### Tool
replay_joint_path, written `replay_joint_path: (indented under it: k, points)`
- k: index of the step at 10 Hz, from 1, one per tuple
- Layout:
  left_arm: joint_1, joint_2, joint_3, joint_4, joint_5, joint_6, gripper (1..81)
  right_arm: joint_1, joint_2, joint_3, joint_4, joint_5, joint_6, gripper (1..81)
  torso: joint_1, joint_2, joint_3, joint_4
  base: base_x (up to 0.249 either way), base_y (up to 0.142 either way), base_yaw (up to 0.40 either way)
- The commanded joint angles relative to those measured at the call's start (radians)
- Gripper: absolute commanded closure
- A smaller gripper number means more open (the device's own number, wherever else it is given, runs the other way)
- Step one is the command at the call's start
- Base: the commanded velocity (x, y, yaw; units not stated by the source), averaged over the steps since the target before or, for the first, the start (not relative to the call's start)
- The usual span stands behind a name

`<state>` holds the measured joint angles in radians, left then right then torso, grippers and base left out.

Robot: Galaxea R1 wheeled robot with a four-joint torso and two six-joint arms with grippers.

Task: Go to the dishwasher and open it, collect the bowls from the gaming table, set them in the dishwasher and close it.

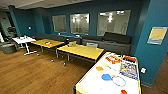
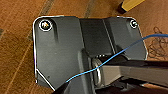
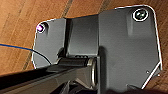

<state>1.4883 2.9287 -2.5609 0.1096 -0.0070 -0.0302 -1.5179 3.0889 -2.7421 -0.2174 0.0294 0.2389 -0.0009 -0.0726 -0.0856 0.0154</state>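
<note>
Whether my jaws are spread or pressed together, I cannot tell. Ahead of me, the long white gaming desk (image 1: 95, 83) carries shallow round bowls: one orange (image 1: 99, 68), one blue (image 1: 106, 77). Wooden plank floor (image 1: 37, 72) lies below.

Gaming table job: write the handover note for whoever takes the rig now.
Grippers: left and right cannot be judged open or shut from the wrist views, which look down on wood floor.
Things: gaming table close ahead at lower right of the head view; orange bowl, blue bowl and a pale bowl lie on it.
Done: nothing collected.
Left: collect bowls, load and close the dishwasher.
</note>
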Motion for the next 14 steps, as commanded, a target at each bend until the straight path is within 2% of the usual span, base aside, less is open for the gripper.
replay_joint_path:
  k: [1, 14]
  points:
    - [-0.052, -0.006, 0.005, 0.01, 0.052, 0.001, 1.0, 0.05, 0.007, 0.006, -0.007, -0.046, -0.003, 1.0, 0.001, 0.0, 0.0, 0.0, 0.0, 0.0, -0.266]
    - [-0.052, -0.003, 0.005, 0.01, 0.05, 0.001, 1.0, 0.055, 0.012, 0.007, -0.003, -0.046, 0.0, 1.0, 0.001, 0.0, 0.0, 0.0, 0.0, 0.0, -0.27]
